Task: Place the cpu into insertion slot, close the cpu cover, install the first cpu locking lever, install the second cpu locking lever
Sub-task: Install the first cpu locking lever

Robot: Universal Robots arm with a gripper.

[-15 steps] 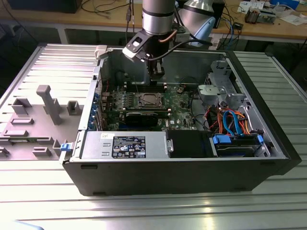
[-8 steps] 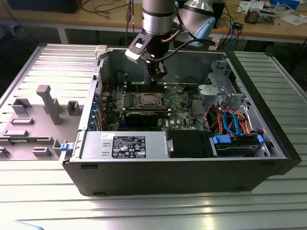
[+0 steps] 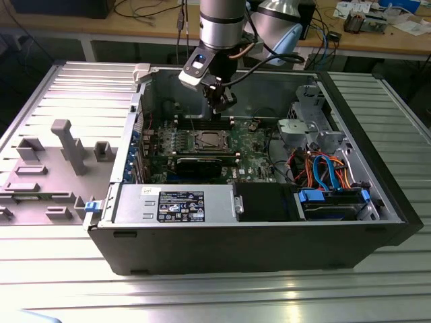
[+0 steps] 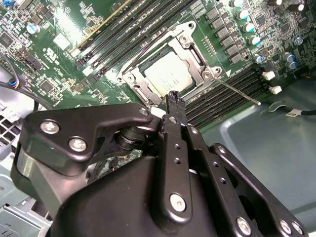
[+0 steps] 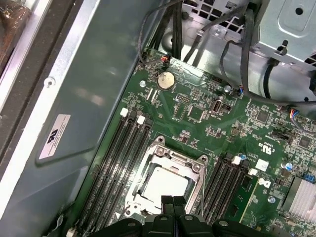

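Plainly, the exterior view showed the open computer case (image 3: 236, 250) on a slatted metal table (image 3: 377, 296) before wooden benches (image 3: 67, 27), while the second wrist view showed the gripper (image 4: 174, 97), fingers pressed together and empty, just over the cpu (image 4: 168, 74) framed by the cpu cover (image 4: 195, 50).

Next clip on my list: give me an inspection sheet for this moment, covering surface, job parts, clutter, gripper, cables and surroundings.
Surface: ribbed metal table carrying an open computer case.
Job's things: cpu sits in the insertion slot; cpu cover lies flat around it; one thin lever rod sticks out sideways from the socket.
Clutter: grey moulded fixture on the table at the exterior view's left.
Gripper: gripper shut, holding nothing, hovers by the socket's edge.
Cables: blue and orange cables by the drive bays; black cables near the board's edge.
Surroundings: workbench behind.
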